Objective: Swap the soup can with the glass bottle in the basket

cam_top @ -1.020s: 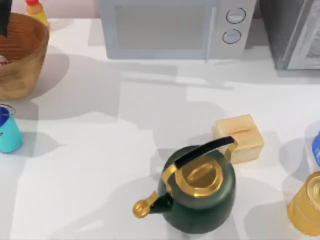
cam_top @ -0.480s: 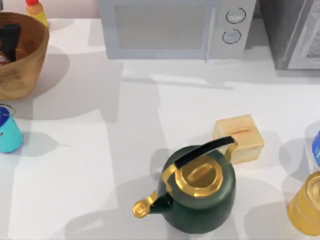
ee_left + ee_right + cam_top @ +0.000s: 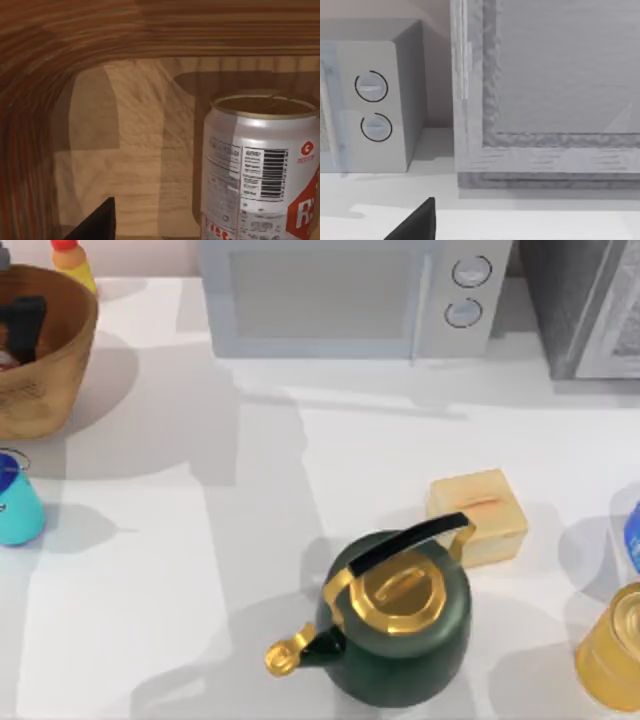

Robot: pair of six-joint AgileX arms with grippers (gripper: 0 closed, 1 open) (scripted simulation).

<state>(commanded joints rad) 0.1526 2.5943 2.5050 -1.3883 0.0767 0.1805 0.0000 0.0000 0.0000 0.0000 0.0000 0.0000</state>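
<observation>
The wicker basket (image 3: 50, 360) stands at the table's far left. My left gripper (image 3: 22, 325) is down inside it, open. In the left wrist view one dark fingertip (image 3: 97, 225) hangs over the basket floor (image 3: 135, 150), and the drink can (image 3: 260, 165), white with a red label and a tan-gold top, stands upright beside it, untouched. The cyan bucket stands on the table in front of the basket, at the left edge. In the right wrist view one fingertip (image 3: 417, 222) of my right gripper hovers above the table near the microwave's dials (image 3: 372, 107), holding nothing.
A microwave (image 3: 340, 295) and a grey cabinet (image 3: 590, 300) line the back. A green kettle (image 3: 400, 630) with gold trim sits front centre, a yellow block (image 3: 480, 515) behind it. A golden can (image 3: 612, 650) stands front right. A yellow bottle (image 3: 72, 260) stands behind the basket.
My left gripper came down from above the basket's back rim into the basket, and has settled beside the drink can. Nothing else moved.
</observation>
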